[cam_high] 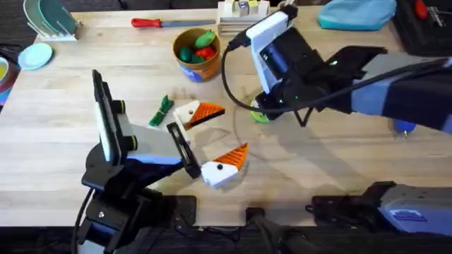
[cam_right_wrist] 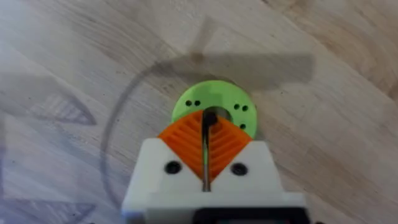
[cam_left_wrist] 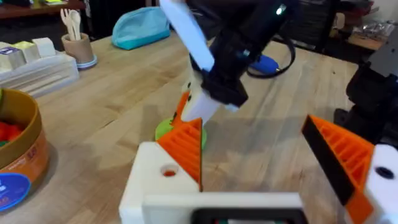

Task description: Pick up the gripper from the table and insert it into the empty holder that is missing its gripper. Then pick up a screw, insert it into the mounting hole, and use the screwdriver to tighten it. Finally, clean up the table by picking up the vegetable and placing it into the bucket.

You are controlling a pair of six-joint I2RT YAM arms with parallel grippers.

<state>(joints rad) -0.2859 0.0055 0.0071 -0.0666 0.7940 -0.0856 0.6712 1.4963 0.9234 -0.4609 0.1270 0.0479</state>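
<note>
My right gripper [cam_high: 263,113] points down onto a flat green disc [cam_right_wrist: 211,93]. Its orange fingers [cam_right_wrist: 186,140] are shut, and a small dark screw [cam_right_wrist: 209,117] is pinched at their tips. My left gripper [cam_high: 234,128] lies open just above the table. Each of its white mounts [cam_left_wrist: 152,177] carries an orange finger, so I cannot pick out an empty holder. The near mount's hole [cam_left_wrist: 168,171] shows orange inside. The dark green vegetable [cam_high: 162,109] lies beside the left gripper. The bucket [cam_high: 185,65] stands farther back. The screwdriver's blue handle [cam_left_wrist: 264,62] lies in front of the right arm.
A red-handled tool [cam_high: 152,22] lies at the table's far edge beside a tray of small boxes [cam_high: 240,14]. Coloured toy food fills the bucket. A blue pouch [cam_high: 357,13] sits at the back right. A black cable [cam_high: 227,77] loops by the right arm.
</note>
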